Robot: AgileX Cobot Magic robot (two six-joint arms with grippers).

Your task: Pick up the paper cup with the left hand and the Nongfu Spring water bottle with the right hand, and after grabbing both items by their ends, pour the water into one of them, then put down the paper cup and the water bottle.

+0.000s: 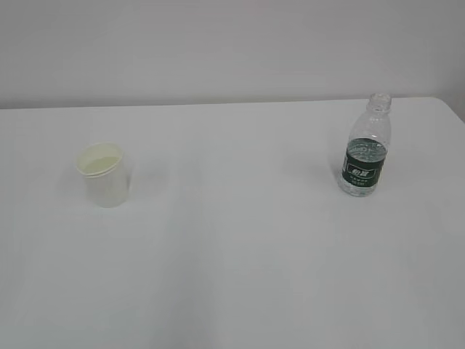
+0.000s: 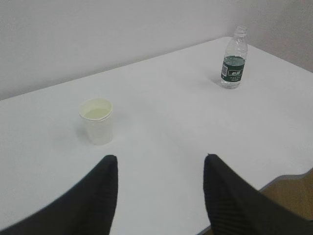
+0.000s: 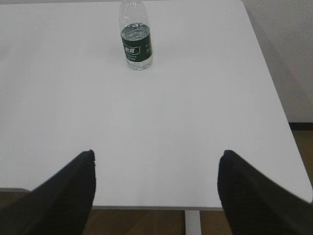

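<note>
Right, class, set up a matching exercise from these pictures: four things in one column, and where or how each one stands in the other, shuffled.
Things:
1. paper cup
2. water bottle
3. left gripper
4. table

Descriptions:
A. white, bearing both containers
B. upright on the right side, green label, no cap
C. open, empty, back from the cup
D. upright on the left side, pale yellowish inside

Pairs: 1-D, 2-B, 3-C, 4-A

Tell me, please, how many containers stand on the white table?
2. The paper cup stands upright on the left side of the table. The water bottle stands upright, uncapped, on the right side, nearer the back edge. Nothing appears hidden.
</note>
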